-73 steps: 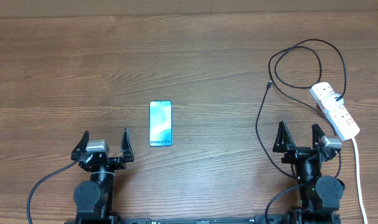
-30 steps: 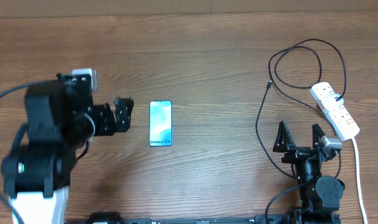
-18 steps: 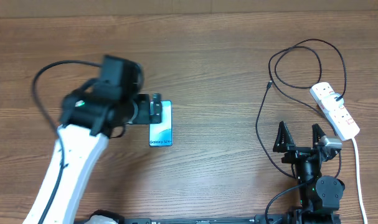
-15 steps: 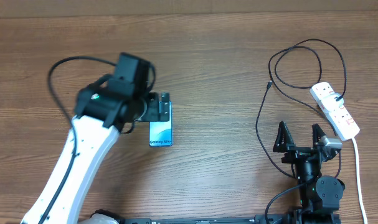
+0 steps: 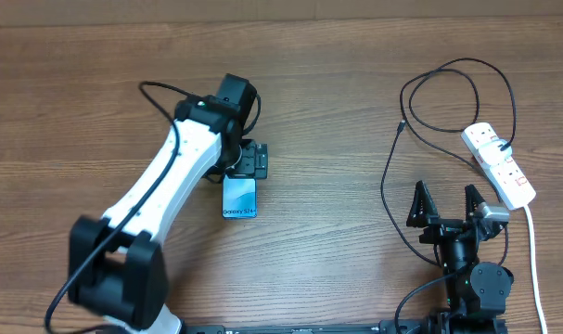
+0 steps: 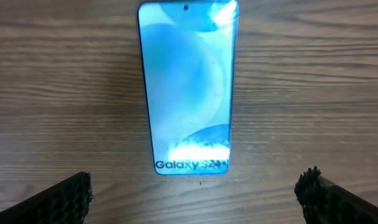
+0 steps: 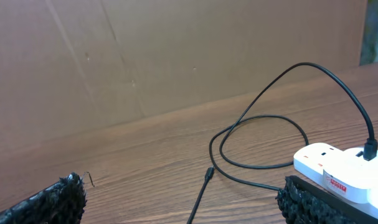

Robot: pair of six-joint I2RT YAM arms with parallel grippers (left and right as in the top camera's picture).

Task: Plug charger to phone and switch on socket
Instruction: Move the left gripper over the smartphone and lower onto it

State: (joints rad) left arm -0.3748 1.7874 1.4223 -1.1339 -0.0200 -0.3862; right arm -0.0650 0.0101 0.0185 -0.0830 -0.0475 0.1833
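Observation:
The phone [image 5: 240, 199] lies flat at table centre, light blue screen up with "Galaxy S24" text at its near end. My left gripper [image 5: 248, 163] hovers over its far end, open and empty. In the left wrist view the phone [image 6: 187, 87] fills the middle and the left gripper's fingers [image 6: 198, 194] spread wide past its text end. The black charger [image 5: 420, 104] loops at the right, its plug tip [image 5: 403, 125] free on the wood and its other end in the white socket [image 5: 500, 165]. My right gripper [image 5: 445, 206] rests open near the front, with the tip [image 7: 208, 175] and socket [image 7: 338, 165] ahead of it.
The socket's thick white cord [image 5: 533, 255] runs toward the front edge at the far right. A brown cardboard wall [image 7: 145, 56] stands behind the table. Part of the black cable [image 5: 385, 190] runs down just left of the right arm.
My left arm has come down from its place at the front left, swung in and reached right over the phone's far end. The right arm, cable and socket have not moved.

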